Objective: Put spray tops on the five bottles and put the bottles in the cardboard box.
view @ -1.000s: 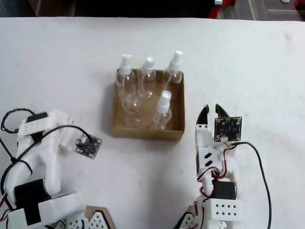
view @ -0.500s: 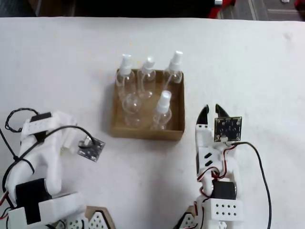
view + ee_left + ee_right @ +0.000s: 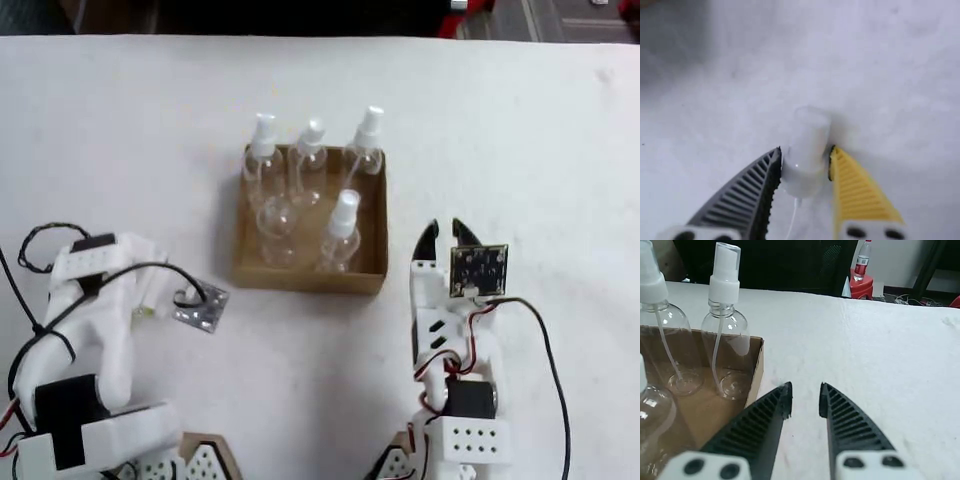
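Note:
The cardboard box (image 3: 240,265) stands mid-table with several clear bottles in it. Three capped bottles (image 3: 308,160) line its far side, and a capped bottle (image 3: 340,235) stands at its near right. One bottle (image 3: 275,220) at the near left has no top. My left gripper (image 3: 805,167) is shut on a white spray top (image 3: 805,147) just above the white table, near the left arm (image 3: 95,310). My right gripper (image 3: 445,232) rests open and holds nothing beside the box's right wall; its wrist view shows the fingertips (image 3: 786,392) near the box corner (image 3: 757,365).
A white cloth covers the table (image 3: 520,140), with free room to the right, left and behind the box. Both arm bases (image 3: 465,440) stand at the near edge. A dark room with a red item (image 3: 862,287) lies beyond the far edge.
The left arm's wrist has shifted a little toward the box, its camera board moving right. The right arm and the bottles have not moved.

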